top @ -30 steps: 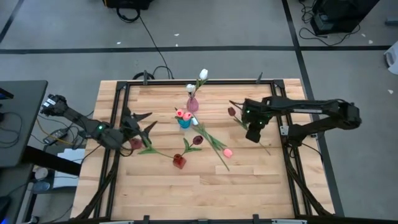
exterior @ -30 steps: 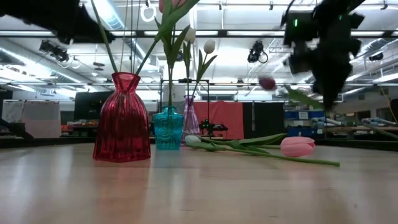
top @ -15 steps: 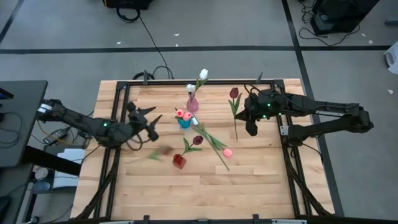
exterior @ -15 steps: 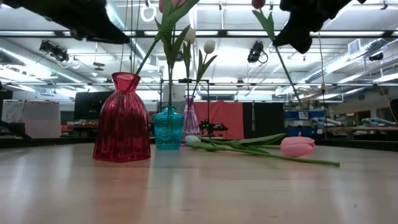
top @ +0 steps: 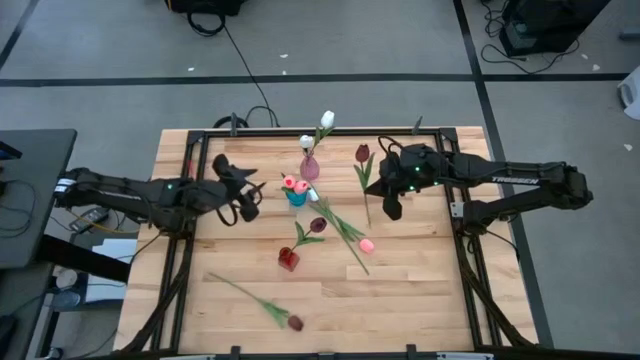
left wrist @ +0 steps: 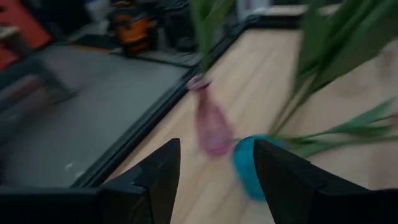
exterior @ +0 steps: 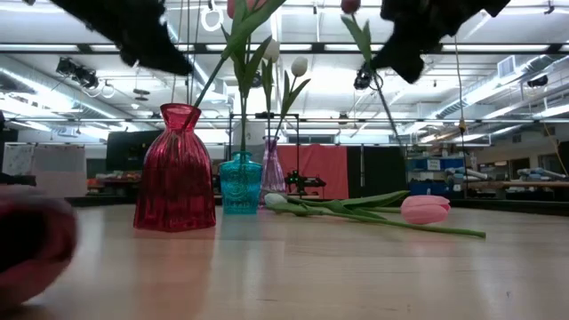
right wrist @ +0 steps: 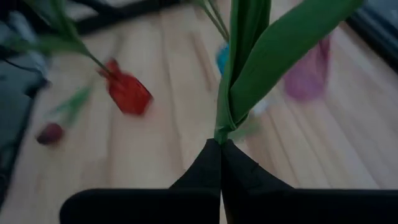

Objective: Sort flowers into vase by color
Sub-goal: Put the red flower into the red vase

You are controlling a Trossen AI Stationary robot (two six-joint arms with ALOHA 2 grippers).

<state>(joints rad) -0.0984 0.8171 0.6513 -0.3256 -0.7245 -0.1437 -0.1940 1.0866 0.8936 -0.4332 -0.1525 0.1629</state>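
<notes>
The right claw (right wrist: 221,155) pinches a dark red tulip's (top: 362,153) thin stem. The left claw (left wrist: 214,168) hangs spread, empty. Ribbed glass red vase (exterior: 174,169) stands on the plank worktop (top: 420,290); wrist views blur.

Left end effector (top: 252,197) agape, right end effector (top: 372,186) clamped — both raised

The worktop (top: 420,290) centre is crowded by three vases (top: 298,195) and loose tulips (top: 345,235); bare board is left at the near right.
</notes>
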